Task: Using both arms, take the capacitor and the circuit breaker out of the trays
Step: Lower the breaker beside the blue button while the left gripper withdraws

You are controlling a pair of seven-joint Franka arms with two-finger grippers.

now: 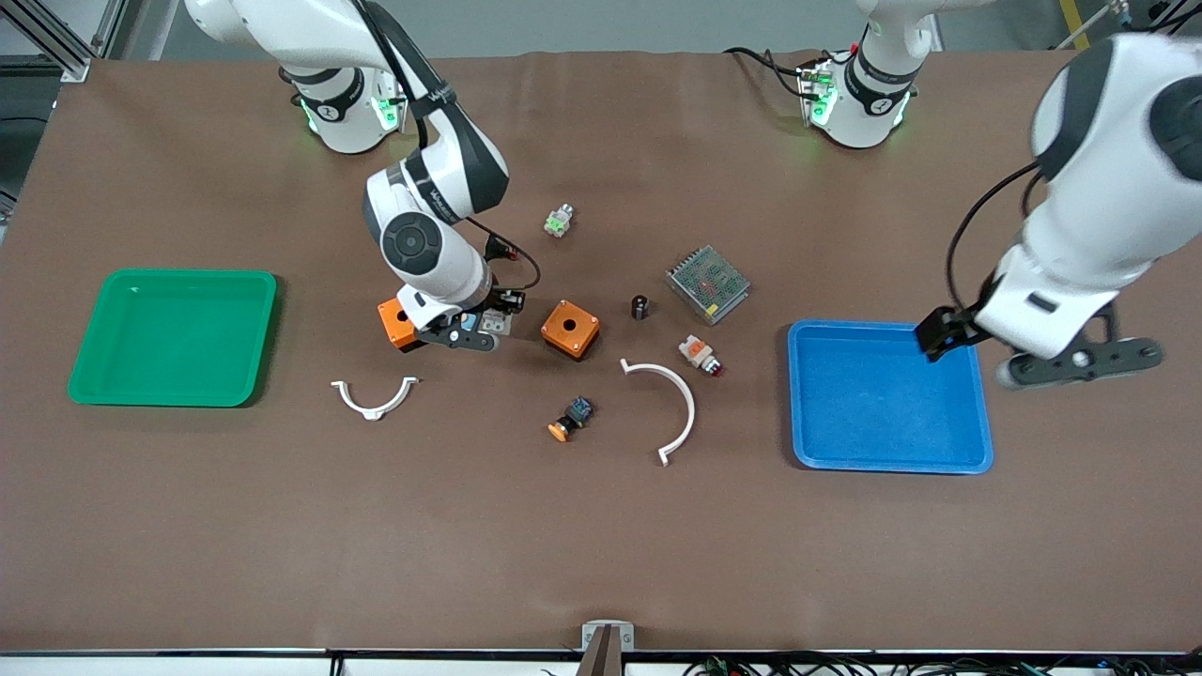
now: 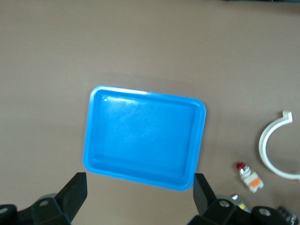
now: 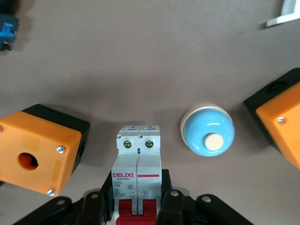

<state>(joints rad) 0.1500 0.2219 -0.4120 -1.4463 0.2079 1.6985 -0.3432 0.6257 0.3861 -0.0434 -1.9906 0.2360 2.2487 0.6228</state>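
White-grey plastic is what the right gripper (image 1: 467, 335) is clamped on: the circuit breaker (image 3: 138, 168), held at its red-lever end, low over the brown bench (image 1: 601, 545) between two orange boxes. One orange box (image 1: 397, 324) sits at the breaker's nine o'clock in the front view, partly under the arm, and the other orange box (image 1: 570, 329) at its three o'clock; the right wrist view also shows a blue round button cap (image 3: 207, 130) lying just beside the breaker. Out from there, the capacitor (image 1: 639, 307) stands on the bench at the second box's two o'clock, apart from both trays, with a grey power supply (image 1: 708, 284) near it. The left gripper (image 1: 1080, 361) hangs with its fingers wide apart and nothing between them, over the blue tray's edge toward the left arm's end of the bench. Both the blue tray (image 1: 977, 413) and the green tray (image 1: 94, 376) hold nothing. So the task looks almost finished: the capacitor is already out, the breaker is clear of its tray, and what seems left is for the right gripper to set it down and let go. The left arm is moving.
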